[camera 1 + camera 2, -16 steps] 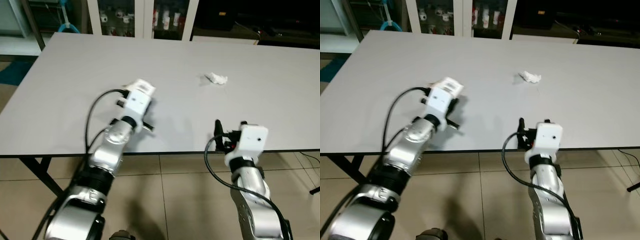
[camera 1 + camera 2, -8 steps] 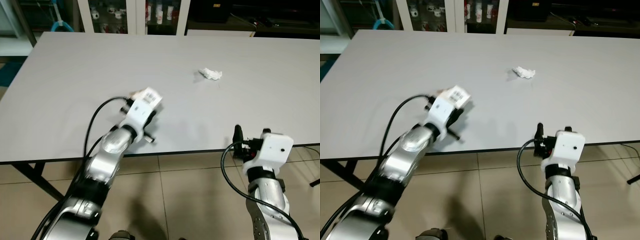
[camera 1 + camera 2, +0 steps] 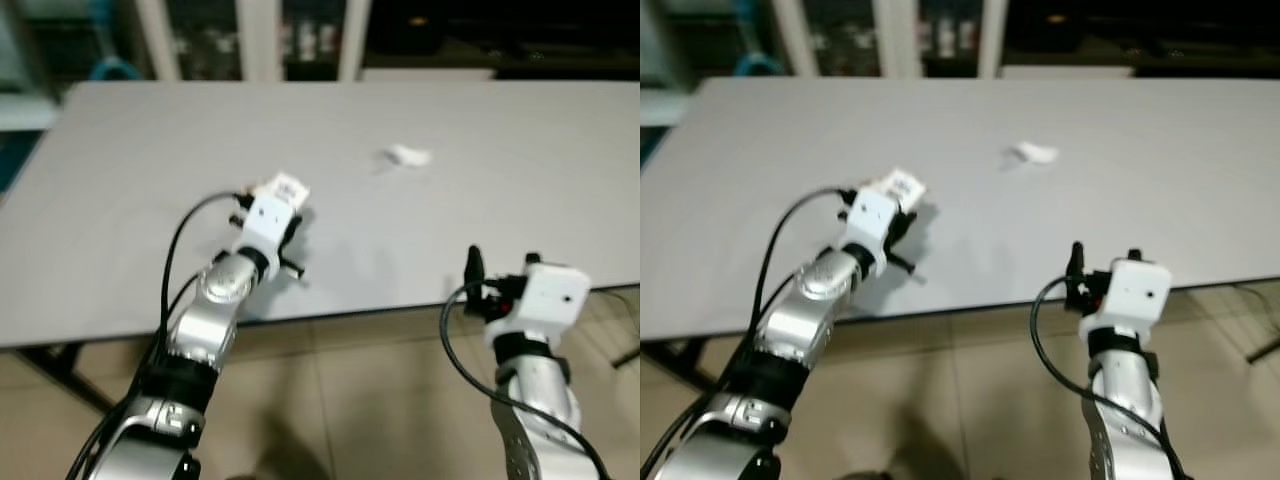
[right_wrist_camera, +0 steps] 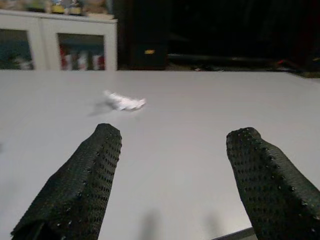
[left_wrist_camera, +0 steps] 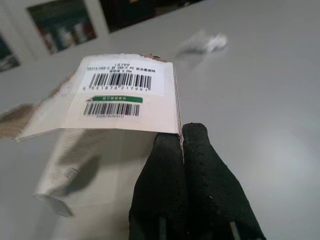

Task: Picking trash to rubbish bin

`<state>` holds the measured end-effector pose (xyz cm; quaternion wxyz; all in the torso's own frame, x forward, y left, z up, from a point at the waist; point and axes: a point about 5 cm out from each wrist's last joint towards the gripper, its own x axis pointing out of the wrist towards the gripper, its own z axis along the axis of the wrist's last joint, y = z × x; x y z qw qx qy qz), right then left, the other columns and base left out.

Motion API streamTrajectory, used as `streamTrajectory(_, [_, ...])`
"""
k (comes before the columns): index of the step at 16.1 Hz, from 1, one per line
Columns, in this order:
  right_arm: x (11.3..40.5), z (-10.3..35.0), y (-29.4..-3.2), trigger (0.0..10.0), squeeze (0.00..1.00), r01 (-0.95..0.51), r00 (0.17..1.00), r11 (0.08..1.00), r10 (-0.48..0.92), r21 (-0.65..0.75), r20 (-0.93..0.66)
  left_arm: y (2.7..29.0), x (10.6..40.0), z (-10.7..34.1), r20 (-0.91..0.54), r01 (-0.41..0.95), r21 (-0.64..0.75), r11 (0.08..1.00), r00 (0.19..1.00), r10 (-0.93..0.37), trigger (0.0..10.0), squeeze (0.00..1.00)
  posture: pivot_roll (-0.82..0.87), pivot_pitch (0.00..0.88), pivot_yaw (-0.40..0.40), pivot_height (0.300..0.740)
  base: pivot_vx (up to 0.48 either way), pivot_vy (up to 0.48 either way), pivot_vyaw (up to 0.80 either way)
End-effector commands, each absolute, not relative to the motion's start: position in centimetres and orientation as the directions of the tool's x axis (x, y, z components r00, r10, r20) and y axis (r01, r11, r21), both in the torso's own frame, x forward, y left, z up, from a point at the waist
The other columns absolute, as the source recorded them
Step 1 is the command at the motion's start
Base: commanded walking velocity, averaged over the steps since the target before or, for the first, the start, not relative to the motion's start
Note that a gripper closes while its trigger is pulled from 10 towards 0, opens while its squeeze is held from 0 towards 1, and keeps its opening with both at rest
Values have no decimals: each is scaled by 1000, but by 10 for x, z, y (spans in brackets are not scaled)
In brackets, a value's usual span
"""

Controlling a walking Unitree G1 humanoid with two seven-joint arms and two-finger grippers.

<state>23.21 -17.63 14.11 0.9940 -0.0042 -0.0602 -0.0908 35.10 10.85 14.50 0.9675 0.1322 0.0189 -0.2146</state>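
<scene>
I'm pinching a white label in my left tool, fingers clamped tight, over the table. My right tool is gaping wide, empty, near the table's edge; crumpled tissue lying at its 11 o'clock.

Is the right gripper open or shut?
Open. In the right wrist view the right gripper has its jaws spread wide apart, with bare grey table between them.

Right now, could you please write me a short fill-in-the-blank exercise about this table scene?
1. The left tool is pinching a paper package printed with two ____.
2. The right tool has its fingers ____.
3. A crumpled tissue lies on the grey ____.

Missing words: barcodes; open; table
</scene>
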Motion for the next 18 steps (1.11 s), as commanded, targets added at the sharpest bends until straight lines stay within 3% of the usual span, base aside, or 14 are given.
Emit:
streamTrajectory(1, [227, 139, -179, 10000, 0, 186, 978, 982, -183, -19, 102, 103, 352, 152, -79, 431, 237, 871, 902, -425, 0, 0, 190, 79, -50, 740, 480, 0, 0])
streamTrajectory(5, [218, 135, -188, 10000, 0, 205, 976, 978, -202, -34, 79, 103, 349, 147, -101, 437, 227, 870, 899, -425, 0, 0, 183, 83, -42, 740, 480, 0, 0])
streamTrajectory(11, [221, 142, -173, 10000, 0, 115, 989, 993, -113, -23, 94, 103, 350, 152, -89, 417, 227, 880, 909, -408, 0, 0, 184, 83, -40, 740, 469, 0, 0])
streamTrajectory(14, [223, 142, -170, 10000, 0, 96, 991, 995, -94, -20, 90, 104, 349, 151, -90, 411, 219, 885, 912, -401, 0, 0, 185, 83, -42, 740, 177, 0, 0])
streamTrajectory(15, [225, 142, -170, 10000, 0, 96, 992, 995, -94, -21, 88, 104, 349, 152, -86, 403, 230, 886, 915, -394, 941, 0, 186, 83, -43, 740, 0, 0, 0])
streamTrajectory(18, [227, 142, -171, 10000, 0, 109, 991, 994, -107, -24, 83, 106, 350, 152, -88, 404, 232, 885, 915, -394, 1176, 0, 192, 86, -42, 740, 0, 0, 0])
